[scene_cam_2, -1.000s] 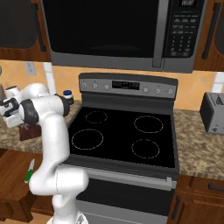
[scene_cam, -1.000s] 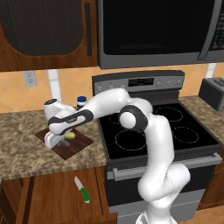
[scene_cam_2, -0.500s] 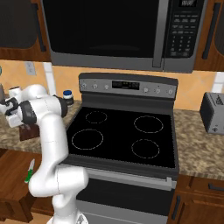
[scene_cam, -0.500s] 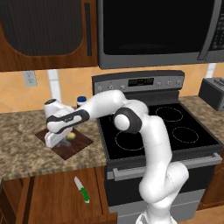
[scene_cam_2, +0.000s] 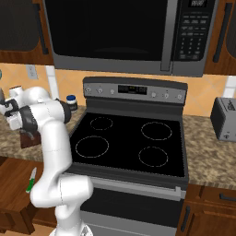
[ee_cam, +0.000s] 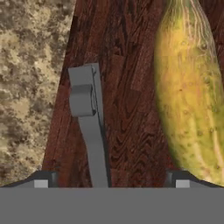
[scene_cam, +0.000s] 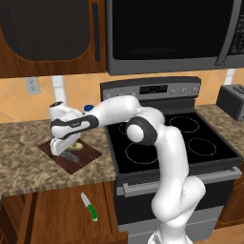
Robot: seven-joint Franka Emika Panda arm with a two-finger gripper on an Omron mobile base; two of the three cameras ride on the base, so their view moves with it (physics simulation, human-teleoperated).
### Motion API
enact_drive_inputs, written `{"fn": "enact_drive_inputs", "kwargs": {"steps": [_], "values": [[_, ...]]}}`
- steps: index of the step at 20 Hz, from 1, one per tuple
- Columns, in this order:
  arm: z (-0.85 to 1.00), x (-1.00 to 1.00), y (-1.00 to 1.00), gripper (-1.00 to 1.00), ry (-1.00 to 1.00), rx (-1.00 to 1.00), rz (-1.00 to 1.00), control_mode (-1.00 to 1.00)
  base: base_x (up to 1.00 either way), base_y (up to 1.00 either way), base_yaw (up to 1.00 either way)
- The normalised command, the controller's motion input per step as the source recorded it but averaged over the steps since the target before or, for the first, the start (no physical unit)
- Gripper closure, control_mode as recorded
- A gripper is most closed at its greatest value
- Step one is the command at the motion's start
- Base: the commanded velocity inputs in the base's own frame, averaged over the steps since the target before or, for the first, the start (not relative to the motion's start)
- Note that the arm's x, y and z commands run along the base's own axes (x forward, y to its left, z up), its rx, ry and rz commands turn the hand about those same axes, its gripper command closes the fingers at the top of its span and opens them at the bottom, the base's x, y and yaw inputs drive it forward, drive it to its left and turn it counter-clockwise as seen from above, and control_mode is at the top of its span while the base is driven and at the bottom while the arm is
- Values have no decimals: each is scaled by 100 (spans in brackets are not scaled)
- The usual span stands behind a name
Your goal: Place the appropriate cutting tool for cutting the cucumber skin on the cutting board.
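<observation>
The grey metal peeler (ee_cam: 89,127) lies flat on the dark reddish-brown cutting board (ee_cam: 127,87), near the board's edge with the granite counter. Beside it on the board rests the yellowish-olive cucumber (ee_cam: 192,92). My gripper (ee_cam: 111,181) hovers just above the board, open, with its fingertips (ee_cam: 41,180) wide apart on either side of the peeler's handle and not touching it. From the left base view the gripper (scene_cam: 61,146) hangs low over the board (scene_cam: 81,159), and the cucumber (scene_cam: 76,147) peeks out beside it.
A green-handled knife (scene_cam: 89,206) lies low in front of the cabinets. A small blue-lidded jar (scene_cam_2: 70,102) stands at the back of the counter by the stove (scene_cam: 176,143). A toaster (scene_cam_2: 224,119) sits on the right counter.
My jaws have gone from shut to wide open, and the peeler now lies free on the board. The arm has hardly moved.
</observation>
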Motion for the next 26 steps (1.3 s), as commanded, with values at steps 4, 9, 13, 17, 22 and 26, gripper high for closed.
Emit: {"fn": "enact_drive_inputs", "kwargs": {"steps": [4,9,13,17,22,26], "values": [[55,-19,-22,-100,0,0,0,-100,0,0,0],[45,-58,-18,-100,-2,0,0,-100,0,0,0],[4,-100,-39,-100,-9,0,-1,-100,0,0,0],[0,-100,-83,-100,-19,5,-7,-100,0,0,0],[19,-100,-100,-100,-15,11,-17,-100,0,0,0],[62,-97,-100,-100,0,13,-19,-100,0,0,0]]}}
